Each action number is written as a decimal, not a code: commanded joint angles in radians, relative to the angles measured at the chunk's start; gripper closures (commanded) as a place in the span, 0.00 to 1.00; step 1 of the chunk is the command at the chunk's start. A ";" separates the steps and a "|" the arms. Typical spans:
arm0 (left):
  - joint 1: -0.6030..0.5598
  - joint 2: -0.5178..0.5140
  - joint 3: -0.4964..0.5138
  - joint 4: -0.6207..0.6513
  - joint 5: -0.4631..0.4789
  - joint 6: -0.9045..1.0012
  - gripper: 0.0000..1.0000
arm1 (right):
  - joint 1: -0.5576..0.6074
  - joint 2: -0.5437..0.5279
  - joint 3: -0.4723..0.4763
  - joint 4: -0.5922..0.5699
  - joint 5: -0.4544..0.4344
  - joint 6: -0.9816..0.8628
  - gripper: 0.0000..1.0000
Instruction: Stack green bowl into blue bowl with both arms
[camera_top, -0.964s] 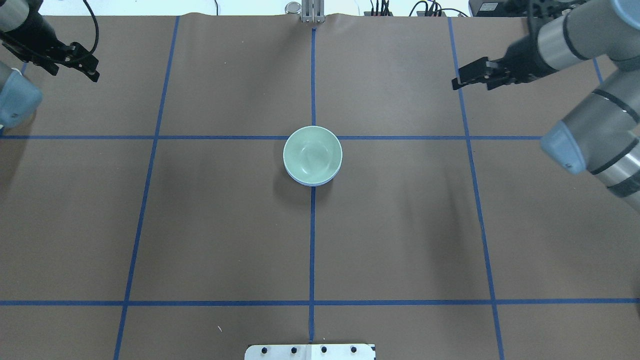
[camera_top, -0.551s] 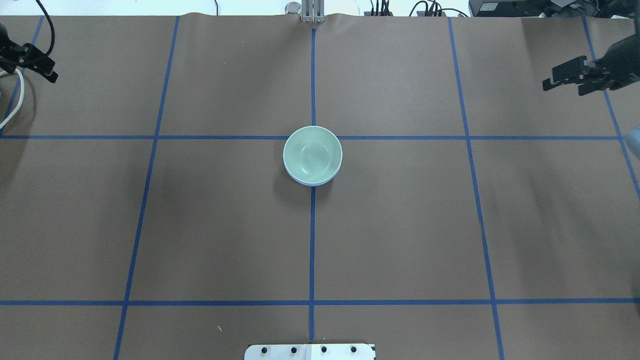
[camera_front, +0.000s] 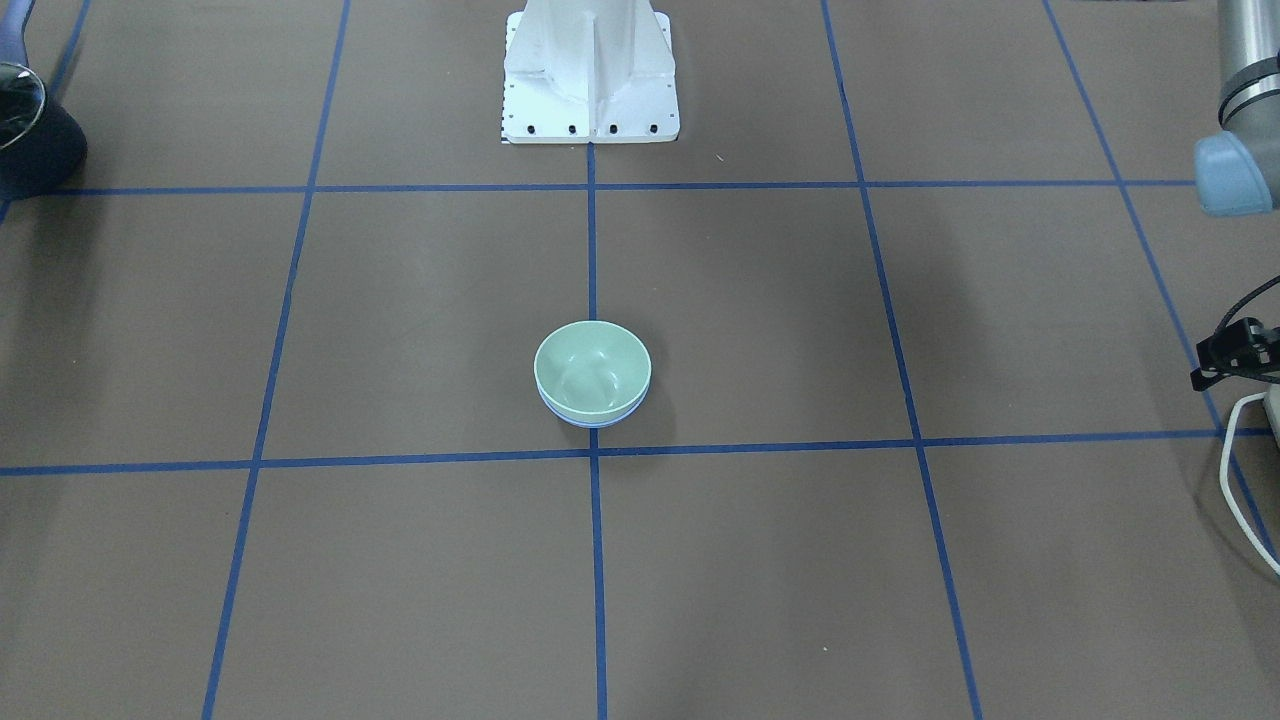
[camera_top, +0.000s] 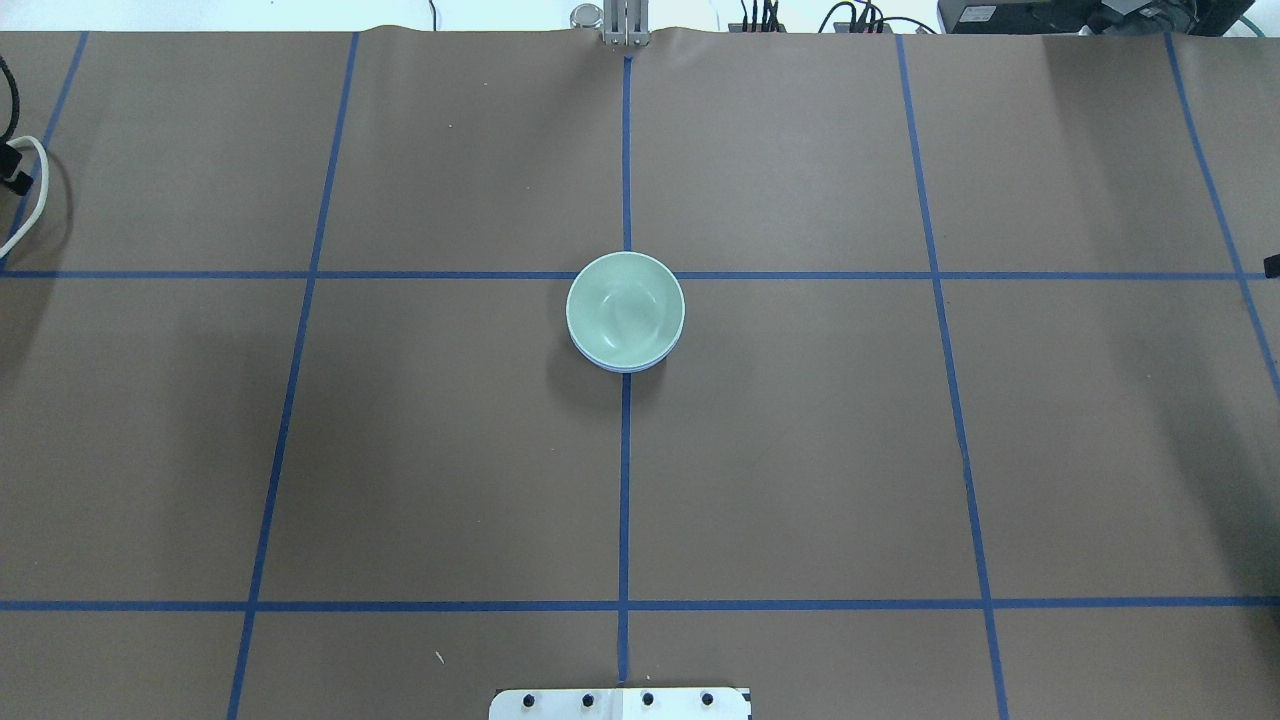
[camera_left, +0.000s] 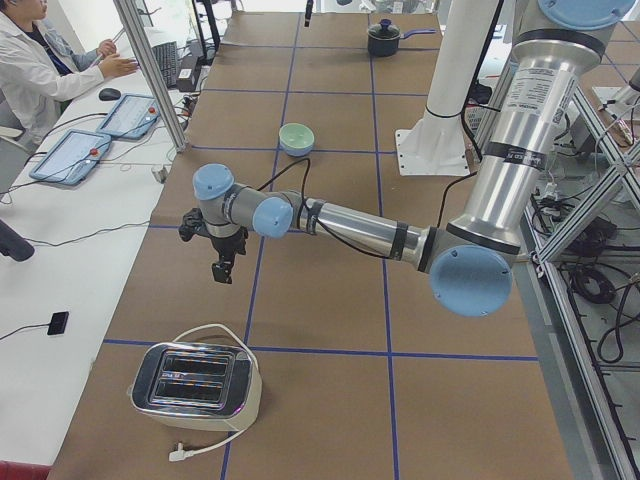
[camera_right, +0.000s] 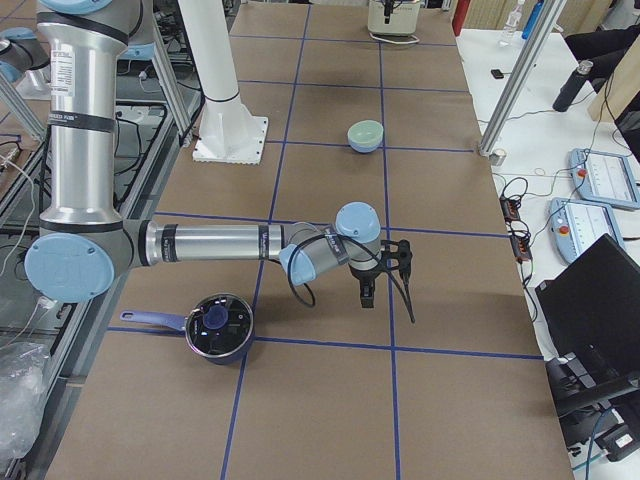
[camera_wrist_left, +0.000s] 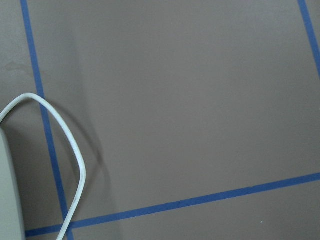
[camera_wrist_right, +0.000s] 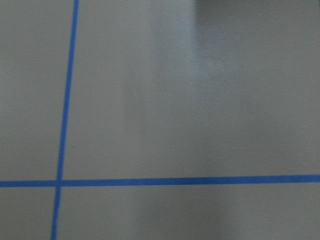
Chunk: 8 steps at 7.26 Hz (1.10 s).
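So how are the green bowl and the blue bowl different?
The green bowl is pale mint; the blue bowl is periwinkle. The green bowl sits on top, nested inside; the blue bowl is underneath, on the table. The green bowl's whole inside shows; the blue bowl shows only a thin rim. Both are round and upright.

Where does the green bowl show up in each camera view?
Front-facing: green bowl at centre.
Overhead: green bowl at centre.
Exterior left: green bowl, upper middle.
Exterior right: green bowl, upper middle.
Left wrist: not visible.
Right wrist: not visible.
Landmark: white pedestal base, near it in both side views.
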<state>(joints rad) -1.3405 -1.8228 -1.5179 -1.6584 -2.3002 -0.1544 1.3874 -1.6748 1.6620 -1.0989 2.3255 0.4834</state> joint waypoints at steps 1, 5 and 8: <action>-0.038 0.048 -0.002 0.000 -0.048 0.019 0.02 | 0.033 -0.057 0.004 -0.006 -0.006 -0.032 0.00; -0.051 0.079 -0.013 0.008 -0.064 0.026 0.02 | 0.051 -0.037 0.043 -0.169 -0.009 -0.037 0.00; -0.097 0.100 -0.018 0.015 -0.064 0.048 0.02 | 0.136 -0.022 0.123 -0.366 -0.012 -0.196 0.00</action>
<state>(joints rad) -1.4191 -1.7341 -1.5351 -1.6441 -2.3638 -0.1210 1.4856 -1.6994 1.7653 -1.3942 2.3157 0.3617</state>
